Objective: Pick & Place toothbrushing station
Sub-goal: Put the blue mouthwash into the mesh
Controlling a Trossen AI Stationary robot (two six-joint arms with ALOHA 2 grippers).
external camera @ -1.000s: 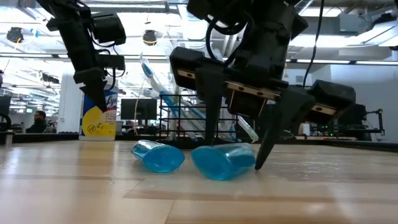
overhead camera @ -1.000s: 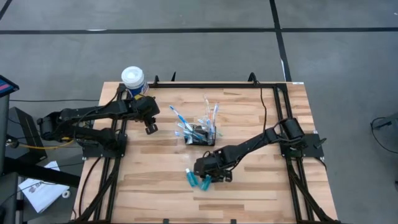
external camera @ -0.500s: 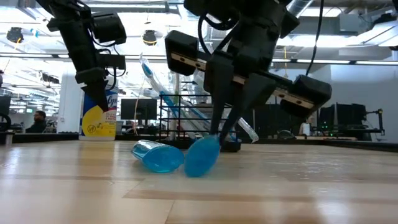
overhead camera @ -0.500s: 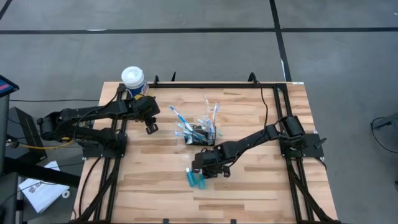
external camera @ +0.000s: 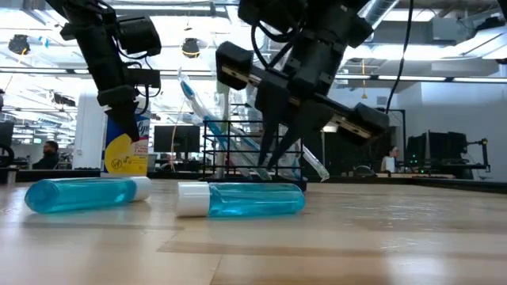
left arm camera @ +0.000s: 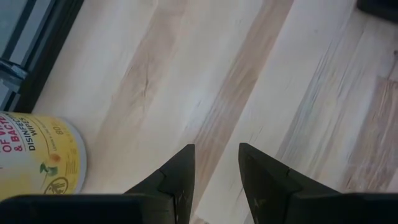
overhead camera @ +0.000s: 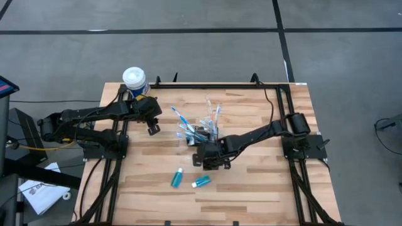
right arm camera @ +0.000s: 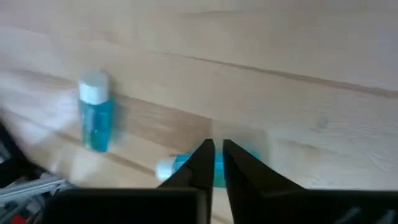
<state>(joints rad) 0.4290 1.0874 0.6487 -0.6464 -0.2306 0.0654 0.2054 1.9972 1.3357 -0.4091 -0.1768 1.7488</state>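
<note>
The right claw, fingers together and empty, is hovering beside the black wire-mesh basket; reopening squarely over a teal tube seems wise.

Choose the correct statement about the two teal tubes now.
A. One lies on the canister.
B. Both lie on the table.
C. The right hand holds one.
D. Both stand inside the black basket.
B: both teal tubes lie flat on the table; the right hand is shut and empty.
</note>
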